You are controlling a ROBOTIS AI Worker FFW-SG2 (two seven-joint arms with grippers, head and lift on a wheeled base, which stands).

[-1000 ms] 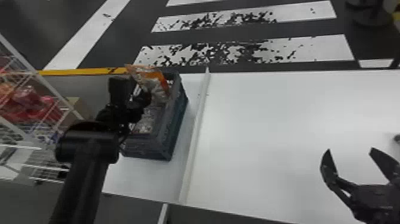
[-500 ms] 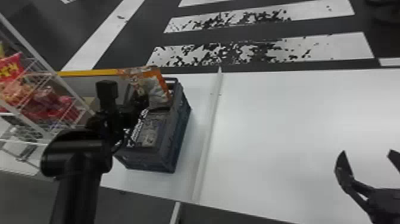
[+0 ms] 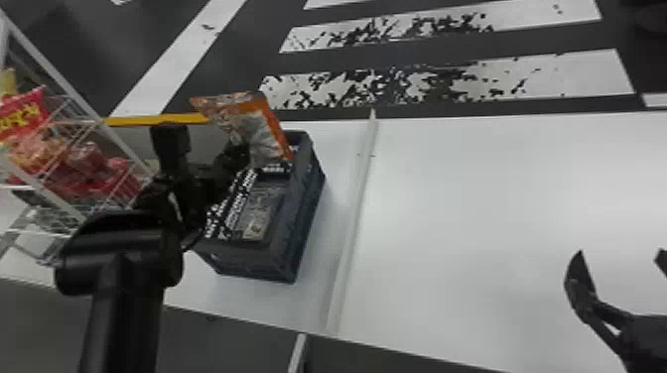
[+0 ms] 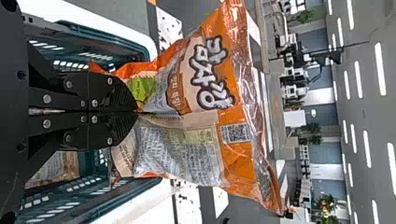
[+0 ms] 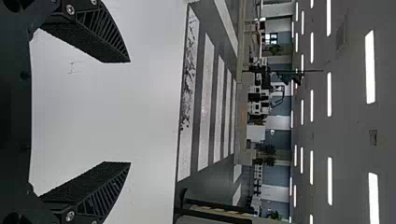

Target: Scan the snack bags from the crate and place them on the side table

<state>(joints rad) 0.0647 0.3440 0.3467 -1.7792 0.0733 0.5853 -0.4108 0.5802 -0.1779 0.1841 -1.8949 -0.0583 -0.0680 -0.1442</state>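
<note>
Black left claw pinches 1 orange bag over 1 crate, right claw spread.

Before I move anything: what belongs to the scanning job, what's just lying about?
Job:
- orange-and-silver plastic snack bag, in black left gripper
- dark blue plastic crate
- black right gripper, open
- flat white table

Probably not:
- white wire rack with red snack bags
- long yellow strip

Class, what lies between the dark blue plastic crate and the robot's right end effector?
The head view shows a narrow white strip, then plain white tabletop, between crate and right end effector.
</note>
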